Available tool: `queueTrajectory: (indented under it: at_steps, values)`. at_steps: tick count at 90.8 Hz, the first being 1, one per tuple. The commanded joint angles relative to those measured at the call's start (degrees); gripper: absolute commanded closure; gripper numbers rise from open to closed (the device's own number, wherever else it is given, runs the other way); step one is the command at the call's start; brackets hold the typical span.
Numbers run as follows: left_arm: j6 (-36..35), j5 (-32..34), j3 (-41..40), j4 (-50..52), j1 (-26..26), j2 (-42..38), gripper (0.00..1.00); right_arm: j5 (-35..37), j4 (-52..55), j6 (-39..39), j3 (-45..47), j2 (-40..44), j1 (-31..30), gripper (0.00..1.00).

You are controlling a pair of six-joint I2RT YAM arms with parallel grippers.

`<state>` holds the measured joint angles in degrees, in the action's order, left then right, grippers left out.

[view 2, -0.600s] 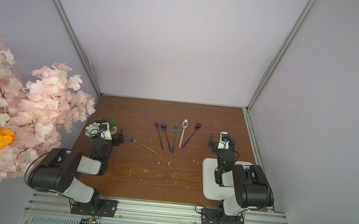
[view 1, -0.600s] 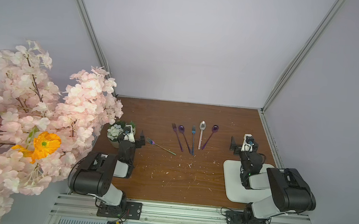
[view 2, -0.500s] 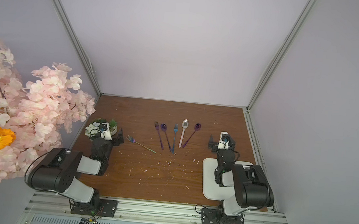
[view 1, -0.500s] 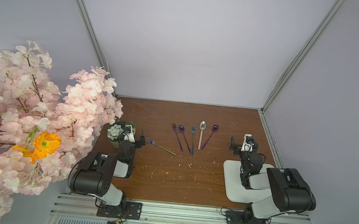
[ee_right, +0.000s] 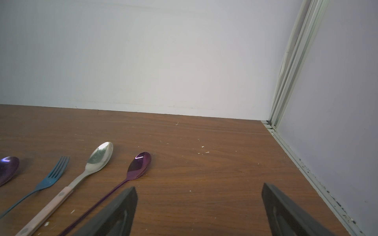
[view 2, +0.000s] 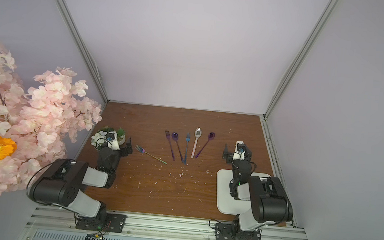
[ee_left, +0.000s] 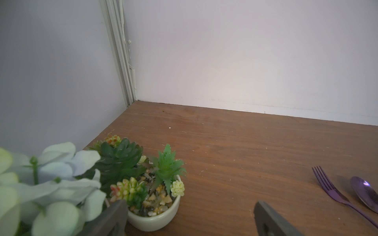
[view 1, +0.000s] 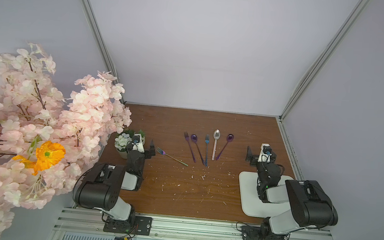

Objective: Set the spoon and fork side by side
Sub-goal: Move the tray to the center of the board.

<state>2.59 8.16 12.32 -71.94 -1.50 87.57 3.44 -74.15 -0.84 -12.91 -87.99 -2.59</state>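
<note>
Five utensils lie in a fan at mid-table: a purple fork, a purple spoon, a blue fork, a silver spoon with a pale handle, and another purple spoon. An iridescent fork lies apart, to their left. My left gripper is open, raised near that fork's tines, holding nothing. My right gripper is open over bare wood, right of the rightmost purple spoon.
A small succulent pot sits against my left gripper's finger. A pink blossom branch overhangs the left side. A white mat lies under the right arm. Walls close the back and both sides. Crumbs dot the wood.
</note>
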Motion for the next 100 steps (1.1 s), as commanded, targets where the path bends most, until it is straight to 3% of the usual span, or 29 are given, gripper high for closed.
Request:
queueTrajectory:
  at_steps: [1,18,30,40,56,71,84,100]
  values:
    - [-0.13,-0.42,-0.08,-0.03,0.44,-0.91,0.02,0.28,-0.91,0.14,0.35,-0.17,0.15,0.01]
    - [-1.74,1.24,1.68,7.29,-1.00,-8.08,0.02,2.16,2.52,0.80,0.33,4.16,0.13,0.01]
    - [-2.72,6.00,2.34,12.83,-4.91,-14.81,0.02,6.88,23.17,7.44,-4.04,16.46,0.13,0.06]
    - [0.55,5.79,5.46,20.15,-6.93,-17.94,0.02,5.04,36.68,15.59,-7.35,24.75,-0.25,0.13]
    - [10.07,-0.47,14.80,39.85,-8.34,-18.90,0.01,-1.36,62.24,27.76,-12.28,32.79,-1.19,0.20]
    - [19.97,-10.65,15.44,45.05,-8.65,-20.54,0.02,-4.21,87.09,32.66,-17.09,36.12,-5.15,0.20]
    - [25.75,-16.43,15.40,50.21,-8.70,-22.75,0.01,-3.46,100.42,38.37,-17.22,39.80,-9.56,0.21]
    - [28.70,-18.45,15.67,56.88,-8.70,-28.00,0.02,-4.30,106.63,43.74,-14.23,41.02,-15.94,0.22]
